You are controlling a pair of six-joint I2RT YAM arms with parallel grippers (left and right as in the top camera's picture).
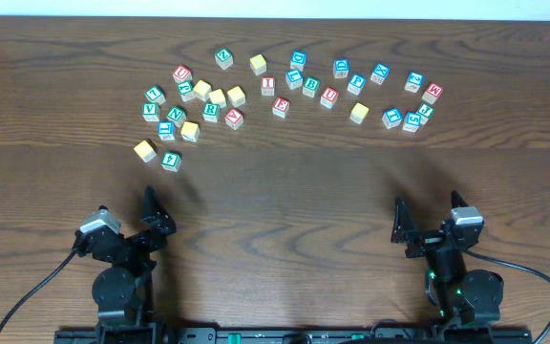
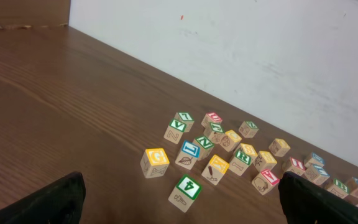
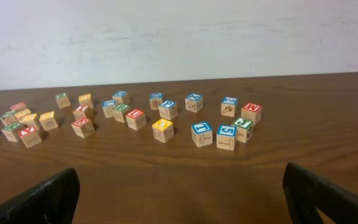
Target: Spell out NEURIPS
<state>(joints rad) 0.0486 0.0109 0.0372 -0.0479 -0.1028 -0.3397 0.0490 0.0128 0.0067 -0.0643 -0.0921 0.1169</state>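
Overhead, the cubes (image 1: 281, 107) lie well beyond left gripper (image 1: 157, 212) and right gripper (image 1: 405, 225).

We could read many letters on the small wooden cubes (image 1: 210, 112); the bottom edge cut the left gripper's (image 2: 180, 186) black fingers (image 2: 51, 202).

light: bright, even | shadows: soft | focus: mostly sharp
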